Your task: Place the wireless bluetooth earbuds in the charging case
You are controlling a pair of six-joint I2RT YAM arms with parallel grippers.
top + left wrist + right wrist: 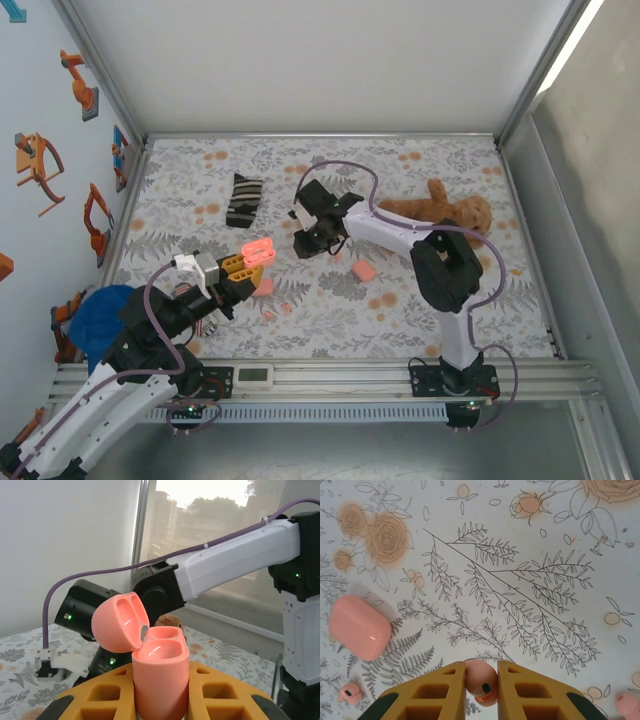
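Left end effector is pressed shut on the charging case and holds it off the desk. The lid is swung back and both wells face up; both look empty. Right end effector pinches one earbud between its yellow fingers, above the floral cloth. Key relation, from the top view: the right end effector sits just to the right of the open charging case, near but apart, at about the same depth on the desk. The case therefore lies to the earbud's left, and the right arm is the one placed to carry it across. The earbud's long axis appears to run along the fingers, dark mark toward the wrist camera; not certain, as the fingers hide much of it. Judgement: the earbud must come over a well and go in along that well's axis; any tilt mismatch could catch it on the rim. Also on the cloth, in no grip: two closed cases and at least two loose earbuds.
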